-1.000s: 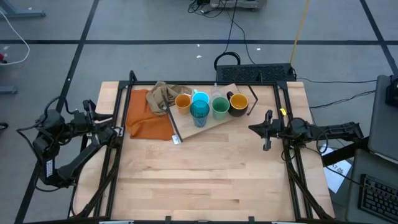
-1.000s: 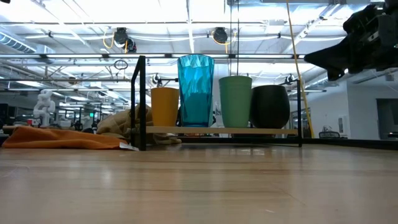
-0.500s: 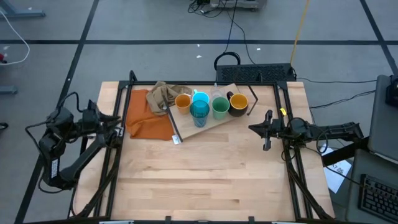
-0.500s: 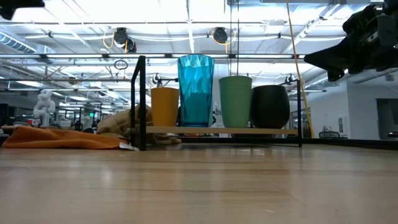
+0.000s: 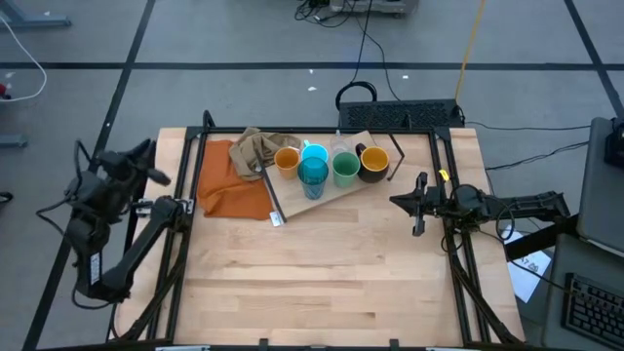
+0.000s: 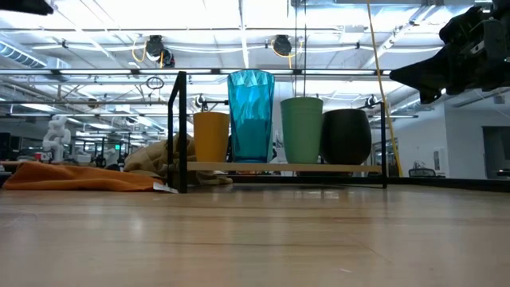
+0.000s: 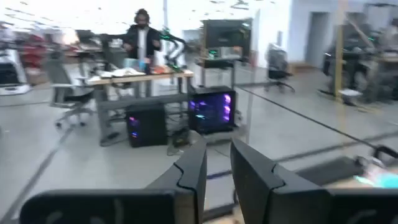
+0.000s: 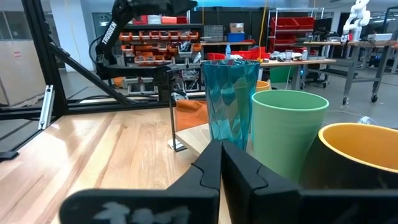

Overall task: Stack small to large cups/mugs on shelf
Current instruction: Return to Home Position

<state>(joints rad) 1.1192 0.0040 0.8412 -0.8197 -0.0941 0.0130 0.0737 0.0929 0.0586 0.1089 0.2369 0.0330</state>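
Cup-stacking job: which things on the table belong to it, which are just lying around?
Job: shelf, orange cup, teal tumbler, light-blue mug, green cup, black mug.
Lying about: orange cloth, tan cloth.

The left arm point(image 5: 141, 244), off the left edge of the table point(image 5: 322, 283), has matte black links, a white label strip point(image 5: 95, 265) and loose black cables. One link carries white block lettering point(image 8: 111, 32). The left gripper point(image 7: 217, 152) has dark flat fingers with notched inner edges. The right arm point(image 5: 517, 207), off the table's right edge, has the same black finish. The right gripper point(image 8: 221, 149) has matching angular fingers.
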